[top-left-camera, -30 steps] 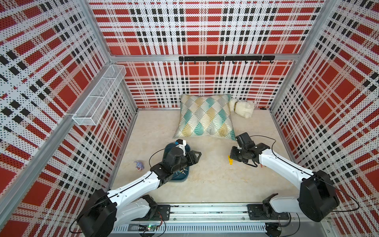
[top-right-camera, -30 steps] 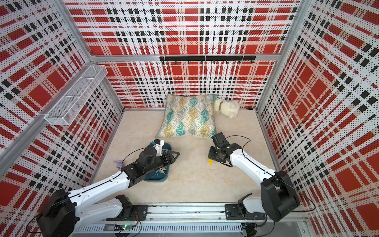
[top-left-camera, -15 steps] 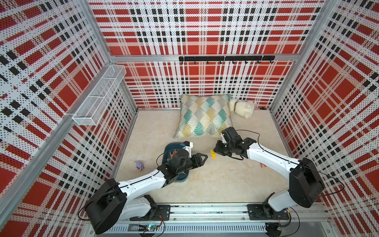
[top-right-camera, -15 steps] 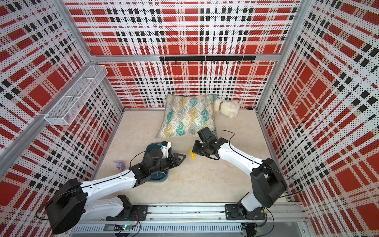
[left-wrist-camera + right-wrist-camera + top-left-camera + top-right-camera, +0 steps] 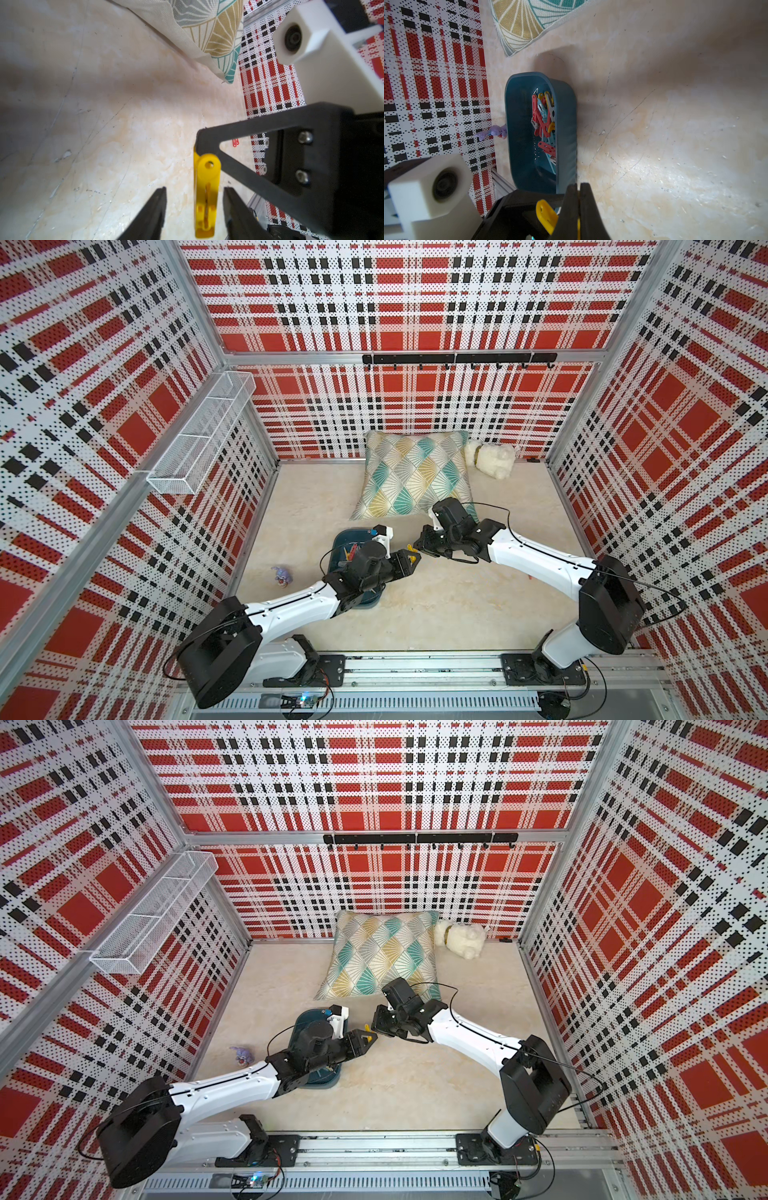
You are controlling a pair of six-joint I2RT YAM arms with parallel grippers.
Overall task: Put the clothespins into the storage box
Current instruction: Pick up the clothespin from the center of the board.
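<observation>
The right end effector is clamping one end of a yellow clothespin, holding it above the bench, just beside the storage box. The left end effector is standing open, its fingers flanking the pin's free end with a gap showing on one side. Other clothespins are lying in the storage box, heaped against one long wall.

Both top views sit high above the near rail, looking down toward the far side, so you get the whole floor twice. Your left wrist view sits close on the yellow clothespin, facing right past the pillow; your right wrist view faces left over the box, sharing that clothespin.
</observation>
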